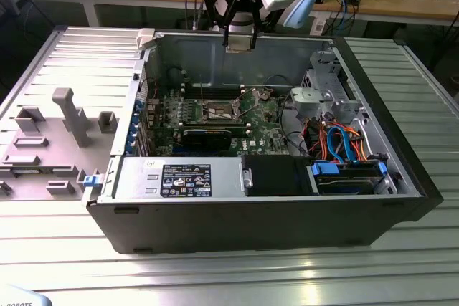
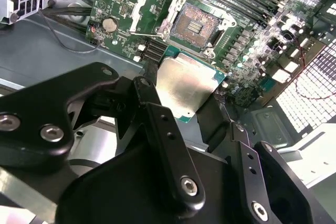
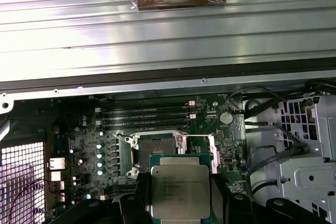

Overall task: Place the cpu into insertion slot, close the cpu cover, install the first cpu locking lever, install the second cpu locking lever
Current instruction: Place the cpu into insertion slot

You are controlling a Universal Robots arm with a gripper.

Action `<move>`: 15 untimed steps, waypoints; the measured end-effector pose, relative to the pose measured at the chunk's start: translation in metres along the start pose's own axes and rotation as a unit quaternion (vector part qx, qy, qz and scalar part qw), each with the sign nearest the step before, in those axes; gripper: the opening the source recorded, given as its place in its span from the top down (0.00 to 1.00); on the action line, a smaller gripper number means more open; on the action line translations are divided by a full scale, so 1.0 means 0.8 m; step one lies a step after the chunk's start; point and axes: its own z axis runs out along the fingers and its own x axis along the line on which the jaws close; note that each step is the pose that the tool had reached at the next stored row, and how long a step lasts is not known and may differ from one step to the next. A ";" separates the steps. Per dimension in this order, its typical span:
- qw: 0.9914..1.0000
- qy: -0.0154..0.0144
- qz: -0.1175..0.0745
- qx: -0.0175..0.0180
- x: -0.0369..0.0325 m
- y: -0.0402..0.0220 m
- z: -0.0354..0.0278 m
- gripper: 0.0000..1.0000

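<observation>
In the exterior view my gripper (image 1: 239,39) hangs over the case (image 1: 251,220), well above the slot (image 1: 219,110). In the second wrist view my fingers (image 2: 155,106) clamp the cpu (image 2: 184,85) by its edges; the slot lies bare, the cover (image 2: 148,10) swung open beside it. In the first wrist view cables (image 3: 268,156) run near. I judge placing is in hand; it calls for squaring chip to socket.
</observation>
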 end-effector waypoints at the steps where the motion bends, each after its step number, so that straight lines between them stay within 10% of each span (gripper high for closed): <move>1: 1.000 0.000 0.000 0.000 0.0000 -0.0001 0.0000 0.46; 15: 1.000 0.000 0.001 0.000 -0.0001 -0.0010 -0.0001 0.46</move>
